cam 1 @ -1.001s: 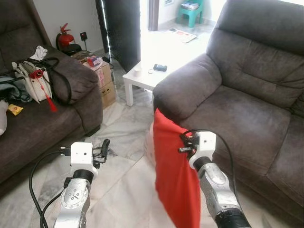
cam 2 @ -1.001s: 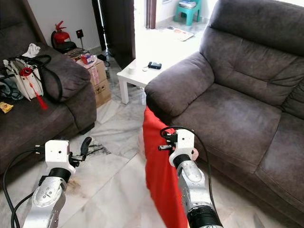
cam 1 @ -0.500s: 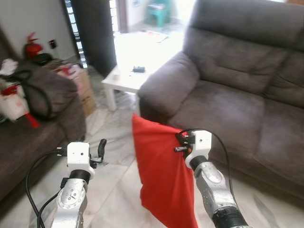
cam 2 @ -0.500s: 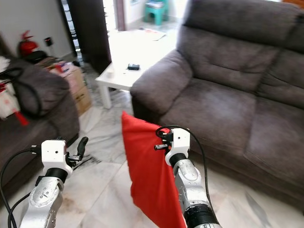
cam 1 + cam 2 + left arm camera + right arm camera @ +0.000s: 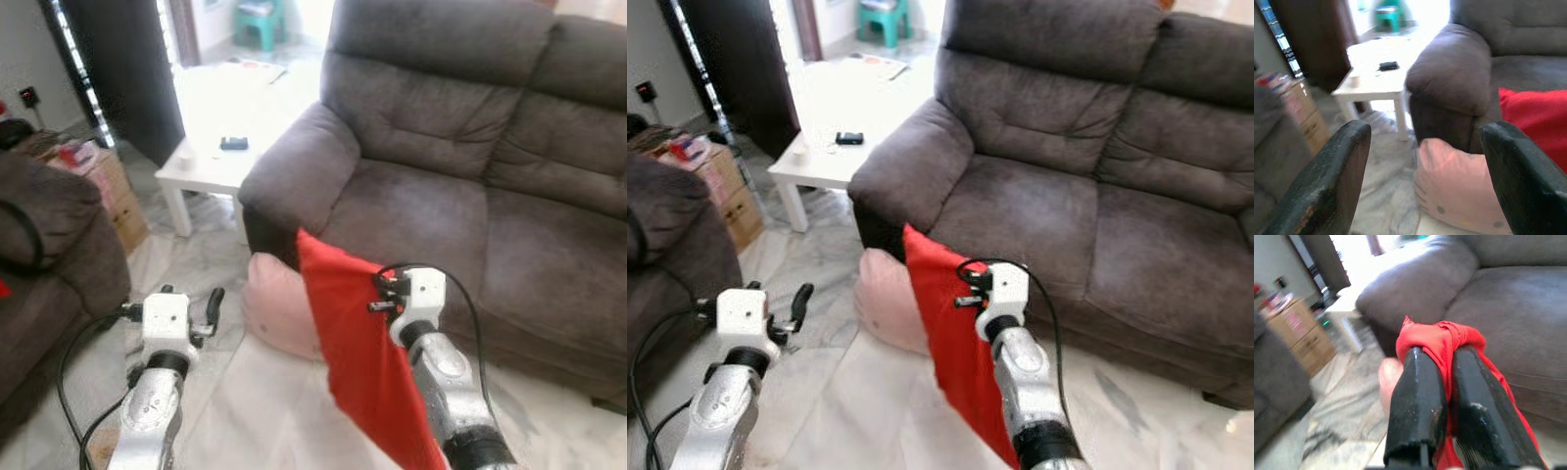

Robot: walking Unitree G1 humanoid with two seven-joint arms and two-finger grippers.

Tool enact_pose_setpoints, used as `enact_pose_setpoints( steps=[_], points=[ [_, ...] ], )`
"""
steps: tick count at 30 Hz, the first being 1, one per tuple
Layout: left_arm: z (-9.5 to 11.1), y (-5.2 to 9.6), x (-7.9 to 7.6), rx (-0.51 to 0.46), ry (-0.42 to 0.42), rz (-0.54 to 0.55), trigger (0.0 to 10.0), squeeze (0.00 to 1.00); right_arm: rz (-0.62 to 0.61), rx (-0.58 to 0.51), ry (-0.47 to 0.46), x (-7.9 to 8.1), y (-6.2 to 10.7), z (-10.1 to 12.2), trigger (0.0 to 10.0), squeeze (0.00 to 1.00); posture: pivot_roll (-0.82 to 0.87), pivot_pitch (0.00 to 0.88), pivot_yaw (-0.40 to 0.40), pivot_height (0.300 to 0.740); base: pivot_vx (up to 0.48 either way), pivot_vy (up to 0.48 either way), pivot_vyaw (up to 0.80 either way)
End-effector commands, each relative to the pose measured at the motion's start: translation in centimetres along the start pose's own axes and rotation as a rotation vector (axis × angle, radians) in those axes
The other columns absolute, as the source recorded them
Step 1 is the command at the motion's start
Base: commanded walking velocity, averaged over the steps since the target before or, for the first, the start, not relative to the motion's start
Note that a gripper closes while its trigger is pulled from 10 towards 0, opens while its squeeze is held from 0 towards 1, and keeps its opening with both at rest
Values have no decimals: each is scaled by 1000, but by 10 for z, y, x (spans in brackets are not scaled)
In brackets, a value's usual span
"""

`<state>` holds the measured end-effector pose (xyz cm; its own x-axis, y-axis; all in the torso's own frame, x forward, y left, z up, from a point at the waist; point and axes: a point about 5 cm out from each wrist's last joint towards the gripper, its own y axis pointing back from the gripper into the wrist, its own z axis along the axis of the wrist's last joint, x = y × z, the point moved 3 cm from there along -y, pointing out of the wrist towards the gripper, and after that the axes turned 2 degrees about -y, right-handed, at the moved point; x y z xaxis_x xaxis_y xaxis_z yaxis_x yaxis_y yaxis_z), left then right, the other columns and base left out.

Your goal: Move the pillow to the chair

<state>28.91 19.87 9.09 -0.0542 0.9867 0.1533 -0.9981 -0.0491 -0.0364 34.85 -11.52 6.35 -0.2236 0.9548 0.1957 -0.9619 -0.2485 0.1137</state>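
Nearest the robot, well short of the sofa [image 5: 460, 186], the right gripper [image 5: 1447, 396] is clenched on a bunched corner of the red pillow [image 5: 362, 343]; the rest of the pillow hangs down from that pinch, above the marble floor [image 5: 260, 411] and in front of the sofa's seat edge. Left gripper [image 5: 1420, 161] is held out fwd w/ fingers spread wide, holding nothing.

Just beyond the red pillow, a pink cushion [image 5: 279, 304] lies on the floor against the sofa's front by its near armrest [image 5: 294, 166]. Past that armrest stands a white side table [image 5: 211, 162] w/ a small dark object on top.

Step in hand, as I judge it: carry the pillow to the seat & set it down. To do it well:
- keep the pinch tight; it's only a corner of fabric, so the hanging bulk could swing or slip.
- raise the arm enough that the low corner clears the seat edge before reaching in.
- aim for the seat next to the armrest, not the pink cushion below.
- let go only once the bulk rests on the seat.
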Motion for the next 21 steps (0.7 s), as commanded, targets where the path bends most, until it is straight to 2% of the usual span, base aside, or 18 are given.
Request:
enact_pose_setpoints(
  steps=[1,10,17,21],
  points=[
    [2,-1,-9,-5,20,-27,10000,0,-5,-119,27,-5,-4,29,10000,0,87,6,-12,740,0,0,-775],
    [3,-2,-8,-8,19,-30,10000,0,-4,-123,20,-4,-4,28,10000,0,86,10,-8,740,0,0,-703],
    [5,-3,-8,-6,13,-53,10000,0,50,-120,42,-3,-5,31,10000,0,88,13,-10,740,0,0,0],
    [11,-3,-4,-5,45,-76,10000,0,156,-93,100,0,-6,35,10000,0,89,14,-12,740,0,0,0]
  ],
)
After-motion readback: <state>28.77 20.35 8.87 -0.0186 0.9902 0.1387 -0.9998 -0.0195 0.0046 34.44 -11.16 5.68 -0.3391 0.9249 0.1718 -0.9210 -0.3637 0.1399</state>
